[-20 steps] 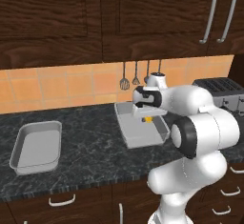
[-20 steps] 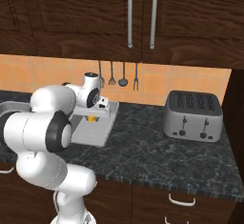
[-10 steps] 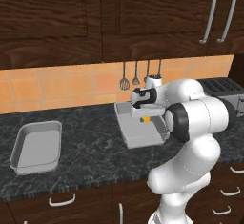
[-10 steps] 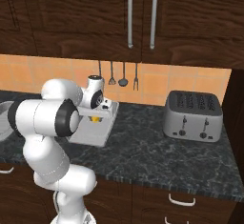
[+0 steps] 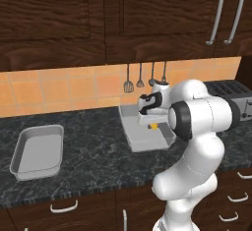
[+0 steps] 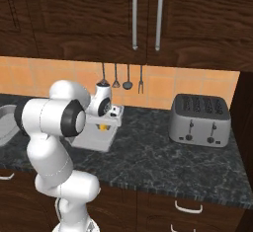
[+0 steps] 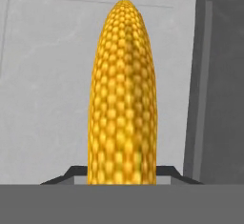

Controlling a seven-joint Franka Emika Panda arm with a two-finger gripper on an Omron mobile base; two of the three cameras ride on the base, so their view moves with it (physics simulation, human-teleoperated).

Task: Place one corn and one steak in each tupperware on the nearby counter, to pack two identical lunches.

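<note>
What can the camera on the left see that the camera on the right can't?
The left base view has a second tupperware lying empty far along the counter. The right base view has the whole toaster, which the left view catches just a corner of. Both share the robot's gripper holding a corn over the nearer tupperware, plus the utensils hanging on the wall.

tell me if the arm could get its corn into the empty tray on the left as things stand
Probably yes: the jaws hold the corn over the right tupperware, and the bare counter between it and the left tupperware looks free, though it's a long sideways reach.
</note>
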